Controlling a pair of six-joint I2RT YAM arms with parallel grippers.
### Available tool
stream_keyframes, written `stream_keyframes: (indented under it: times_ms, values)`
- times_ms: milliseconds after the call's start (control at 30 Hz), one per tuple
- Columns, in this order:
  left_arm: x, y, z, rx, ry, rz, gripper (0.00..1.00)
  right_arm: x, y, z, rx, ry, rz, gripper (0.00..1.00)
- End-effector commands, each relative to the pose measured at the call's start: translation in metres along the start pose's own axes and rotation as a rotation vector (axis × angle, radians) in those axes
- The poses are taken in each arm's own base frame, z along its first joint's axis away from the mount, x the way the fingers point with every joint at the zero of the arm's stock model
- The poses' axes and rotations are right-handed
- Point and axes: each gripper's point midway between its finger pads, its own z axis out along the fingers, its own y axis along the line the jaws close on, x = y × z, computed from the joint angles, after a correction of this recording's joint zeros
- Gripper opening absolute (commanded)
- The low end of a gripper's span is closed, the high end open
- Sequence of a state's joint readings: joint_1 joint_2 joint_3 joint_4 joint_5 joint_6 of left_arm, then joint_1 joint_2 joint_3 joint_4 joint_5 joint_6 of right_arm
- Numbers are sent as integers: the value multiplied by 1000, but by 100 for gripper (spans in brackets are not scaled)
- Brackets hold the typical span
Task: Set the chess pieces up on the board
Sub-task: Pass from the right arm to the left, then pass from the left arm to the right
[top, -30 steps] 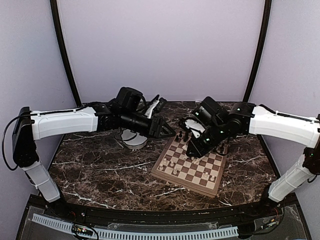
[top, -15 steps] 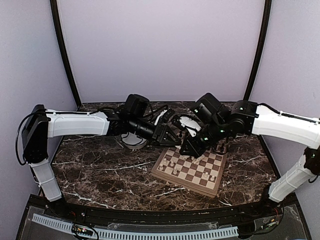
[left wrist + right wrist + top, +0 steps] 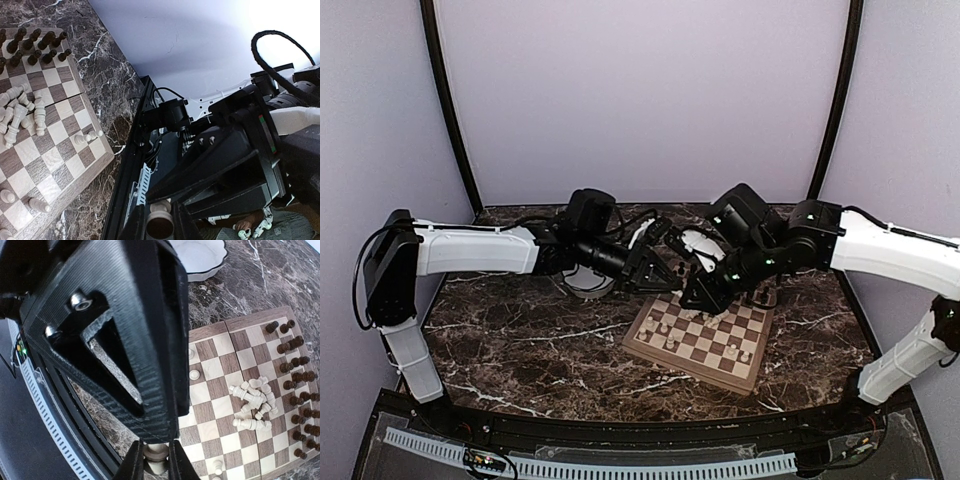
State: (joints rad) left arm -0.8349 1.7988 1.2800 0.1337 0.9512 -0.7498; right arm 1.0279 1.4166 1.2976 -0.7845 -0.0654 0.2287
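Both grippers meet in the air over the far-left corner of the board (image 3: 692,366). My left gripper (image 3: 159,226) is shut on a pale chess piece (image 3: 160,216). The base of that piece faces the left wrist camera. My right gripper (image 3: 156,459) is shut on the same pale piece (image 3: 156,452). In the top view the left gripper (image 3: 670,267) and right gripper (image 3: 683,281) stand tip to tip, and the piece is hidden between them. Dark pieces (image 3: 298,385) stand in rows along one side of the board. A heap of pale pieces (image 3: 253,401) lies toppled mid-board, and a few pale pawns (image 3: 665,327) stand upright.
A white scalloped bowl (image 3: 588,284) sits on the dark marble table just left of the board, under the left arm; it also shows in the right wrist view as the bowl (image 3: 201,259). The table's black front edge (image 3: 131,165) runs close by the board.
My left arm has reached right to meet the right gripper, and its jaws have closed onto the pale piece that the right gripper holds. The right arm shifted slightly left.
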Motion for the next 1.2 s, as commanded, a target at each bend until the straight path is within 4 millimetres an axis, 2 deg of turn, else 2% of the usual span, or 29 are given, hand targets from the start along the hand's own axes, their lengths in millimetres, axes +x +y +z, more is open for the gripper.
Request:
stream_keyframes:
  times_ms: [0,133,200,267,367,600,800,1033,1167]
  values:
    - [-11,-15,-8,32,-40,32,7,-37,-1,-42,10,-215,77,30]
    - [-38,-25,-23,32,-141,69,2,-62,-25,-93,-72,-490,301,51]
    - [-55,-31,-32,47,-203,88,2,-64,-44,-110,-130,-586,437,54]
    - [-68,-38,-38,71,-255,93,2,-61,-59,-115,-189,-634,545,55]
    - [-81,-43,-42,96,-312,76,2,-57,-60,-104,-284,-613,621,56]
    - [-97,-51,-41,169,-357,62,2,-68,-39,-83,-439,-526,570,59]
    - [-97,-52,-40,189,-354,48,2,-78,-37,-75,-467,-518,563,58]
    - [-94,-52,-39,192,-342,48,2,-85,-32,-69,-519,-507,548,46]
    - [-93,-53,-38,198,-332,54,2,-92,-36,-71,-514,-539,549,45]
